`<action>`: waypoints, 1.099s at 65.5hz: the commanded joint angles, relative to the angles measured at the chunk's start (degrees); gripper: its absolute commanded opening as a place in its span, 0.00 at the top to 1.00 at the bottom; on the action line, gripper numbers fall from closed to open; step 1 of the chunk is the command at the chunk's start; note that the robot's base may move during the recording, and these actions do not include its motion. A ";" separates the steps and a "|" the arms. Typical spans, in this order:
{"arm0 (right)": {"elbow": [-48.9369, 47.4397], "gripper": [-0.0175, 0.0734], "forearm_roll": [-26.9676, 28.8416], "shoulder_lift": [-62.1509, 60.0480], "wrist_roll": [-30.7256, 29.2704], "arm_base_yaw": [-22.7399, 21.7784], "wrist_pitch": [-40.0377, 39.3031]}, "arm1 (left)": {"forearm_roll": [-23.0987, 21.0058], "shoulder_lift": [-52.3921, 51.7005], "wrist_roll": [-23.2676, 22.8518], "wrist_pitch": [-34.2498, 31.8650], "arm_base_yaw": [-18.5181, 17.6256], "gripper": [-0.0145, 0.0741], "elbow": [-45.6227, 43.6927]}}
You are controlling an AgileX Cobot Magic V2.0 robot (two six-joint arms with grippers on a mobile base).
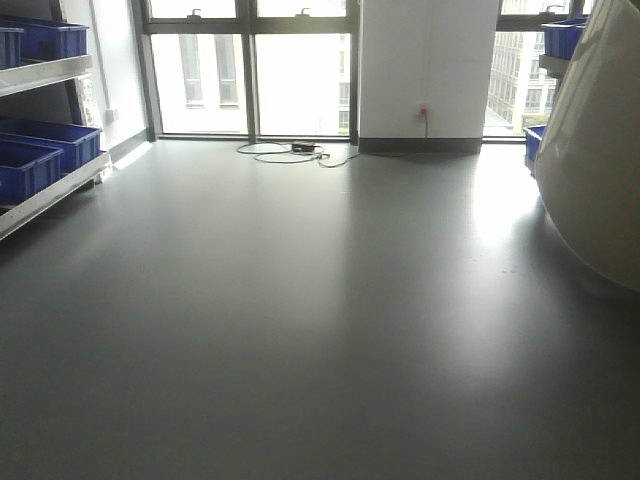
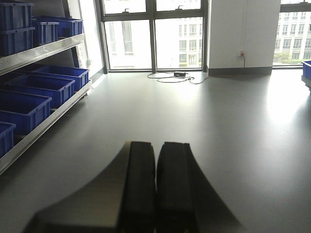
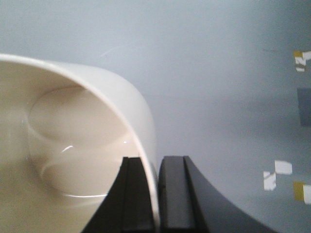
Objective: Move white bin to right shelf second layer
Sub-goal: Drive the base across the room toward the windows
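The white bin [image 3: 73, 145] is a glossy cream-white tub. In the right wrist view I look into it from above the grey floor. My right gripper [image 3: 156, 162] is shut on its rim, one finger inside the wall and one outside. In the front view the bin's outer wall [image 1: 595, 150] fills the right edge, held up off the floor. My left gripper [image 2: 156, 145] is shut and empty over the floor. The roller-track level of the right shelf is out of view; only blue crates [image 1: 562, 38] on two levels of a rack at the far right show.
A steel rack [image 2: 43, 51] with several blue crates [image 2: 36, 87] runs along the left. Grey floor stretches to windows and a white wall ahead. A cable [image 1: 290, 152] lies on the floor by the windows. White and yellow tape marks [image 3: 279, 174] are on the floor under the right wrist.
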 commanded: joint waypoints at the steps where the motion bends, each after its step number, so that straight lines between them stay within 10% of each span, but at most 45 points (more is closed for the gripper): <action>1: -1.68 0.74 -0.02 -0.49 -0.22 -0.27 -3.79 | -0.35 -0.91 -0.15 -4.83 0.12 0.74 2.11; 72: -1.68 0.74 -0.02 -0.49 -0.22 -0.27 -3.79 | -0.35 -0.91 -0.15 -4.83 0.12 0.74 2.11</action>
